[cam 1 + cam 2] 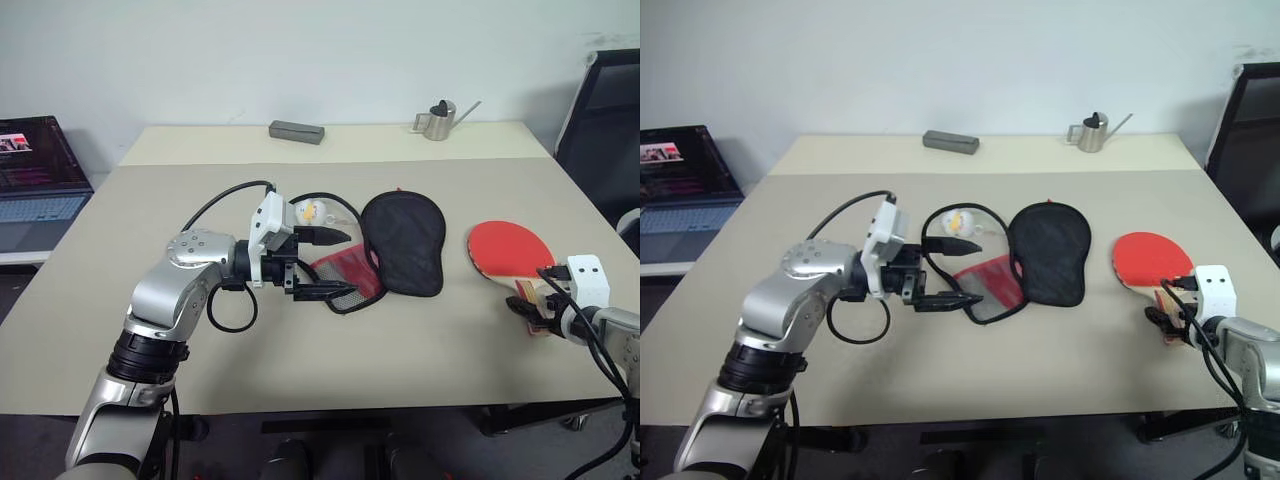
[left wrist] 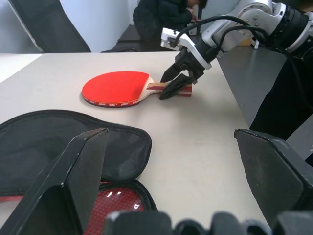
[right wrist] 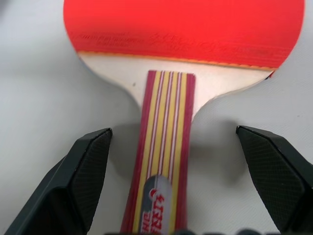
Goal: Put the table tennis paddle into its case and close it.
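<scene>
The case (image 1: 405,240) lies unzipped at the table's centre, its black lining facing up. Its red mesh half (image 1: 345,275) is folded out to the left, and a white-yellow charm (image 1: 310,212) rests beside it. My left gripper (image 1: 352,265) hovers open over the red half, pointing right. The table tennis paddle (image 1: 510,248) lies flat at the right, red face up, with its striped handle (image 3: 164,161) toward the front edge. My right gripper (image 3: 172,131) is open, one finger on each side of the handle and neither pressing it. The left wrist view shows the paddle (image 2: 115,87) and the right gripper (image 2: 178,85).
A grey box (image 1: 296,131) and a small metal watering can (image 1: 437,120) stand at the table's far edge. A laptop (image 1: 35,170) sits off to the left and a black chair (image 1: 605,120) to the right. A person in dark clothes (image 2: 166,19) is beyond the table.
</scene>
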Controlling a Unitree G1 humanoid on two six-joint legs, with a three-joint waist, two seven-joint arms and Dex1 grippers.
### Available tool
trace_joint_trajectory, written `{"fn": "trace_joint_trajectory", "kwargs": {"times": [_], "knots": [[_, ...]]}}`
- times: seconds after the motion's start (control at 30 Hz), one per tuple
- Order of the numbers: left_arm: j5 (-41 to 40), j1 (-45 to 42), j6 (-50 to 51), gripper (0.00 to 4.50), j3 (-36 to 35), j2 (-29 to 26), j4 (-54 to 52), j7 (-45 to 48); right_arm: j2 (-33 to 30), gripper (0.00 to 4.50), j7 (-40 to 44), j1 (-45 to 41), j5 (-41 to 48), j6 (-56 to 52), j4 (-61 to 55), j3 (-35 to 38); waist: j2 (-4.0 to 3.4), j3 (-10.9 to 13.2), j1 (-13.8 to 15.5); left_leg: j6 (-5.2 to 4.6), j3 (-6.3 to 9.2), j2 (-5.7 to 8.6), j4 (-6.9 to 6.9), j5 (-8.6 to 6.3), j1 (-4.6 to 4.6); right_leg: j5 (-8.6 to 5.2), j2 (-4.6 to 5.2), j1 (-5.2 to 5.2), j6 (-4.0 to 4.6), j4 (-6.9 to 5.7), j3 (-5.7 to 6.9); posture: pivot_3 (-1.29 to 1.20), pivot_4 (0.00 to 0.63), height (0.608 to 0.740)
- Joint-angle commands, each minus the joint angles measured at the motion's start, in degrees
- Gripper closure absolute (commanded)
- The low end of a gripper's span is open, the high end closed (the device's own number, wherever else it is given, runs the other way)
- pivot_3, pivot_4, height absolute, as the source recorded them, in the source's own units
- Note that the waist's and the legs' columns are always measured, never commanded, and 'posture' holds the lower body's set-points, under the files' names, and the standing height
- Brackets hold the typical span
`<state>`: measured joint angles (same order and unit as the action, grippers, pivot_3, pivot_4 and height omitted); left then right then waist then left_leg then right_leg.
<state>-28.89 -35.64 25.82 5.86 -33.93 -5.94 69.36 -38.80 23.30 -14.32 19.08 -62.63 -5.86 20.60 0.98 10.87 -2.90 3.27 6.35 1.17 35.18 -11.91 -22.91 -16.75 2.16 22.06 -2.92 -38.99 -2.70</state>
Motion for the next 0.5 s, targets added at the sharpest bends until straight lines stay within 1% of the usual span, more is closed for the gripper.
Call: {"fn": "trace_joint_trajectory", "kwargs": {"times": [0.03, 0.3, 0.4, 0.5], "knots": [[0.1, -0.8, -0.9, 0.0, -1.1, -0.4, -0.4, -0.2, -0.4, 0.05, -0.7, -1.6, -1.5, 3.0, 3.1, -1.1, 0.01, 0.0, 0.0, -0.01, 0.0, 0.0, 0.02, 0.01, 0.0, 0.0, 0.0, -0.01, -0.03, 0.0, 0.0, 0.0, 0.15, 0.74], [0.2, 0.0, -0.9, 0.0, -1.4, -0.8, -0.7, -0.6, -0.8, 0.05, 0.5, -2.5, -3.7, 7.2, 7.3, -5.1, 0.04, 0.0, -0.2, -0.03, 0.0, 0.0, 0.44, 0.02, 0.04, 0.1, -0.01, -0.25, -0.27, 0.02, -0.01, 0.0, 0.15, 0.74], [0.4, 0.2, -0.9, 0.0, -1.7, -1.1, -0.7, -0.8, -1.2, 0.63, 1.0, -2.1, -4.1, 7.7, 7.7, -6.6, 0.05, 0.0, -0.2, -0.04, 0.02, 0.0, 0.65, 0.02, 0.08, 0.15, -0.02, -0.38, -0.36, 0.02, -0.01, 0.0, 0.15, 0.74], [0.8, 0.9, -1.0, 0.0, -3.2, -1.7, -0.2, -2.3, -1.0, 1.59, 1.3, -1.6, -3.5, 7.1, 7.4, -6.7, 0.09, 0.0, -0.2, -0.04, 0.04, 0.0, 0.73, 0.02, 0.14, 0.17, -0.02, -0.5, -0.4, 0.03, -0.01, 0.0, 0.15, 0.74]]}}
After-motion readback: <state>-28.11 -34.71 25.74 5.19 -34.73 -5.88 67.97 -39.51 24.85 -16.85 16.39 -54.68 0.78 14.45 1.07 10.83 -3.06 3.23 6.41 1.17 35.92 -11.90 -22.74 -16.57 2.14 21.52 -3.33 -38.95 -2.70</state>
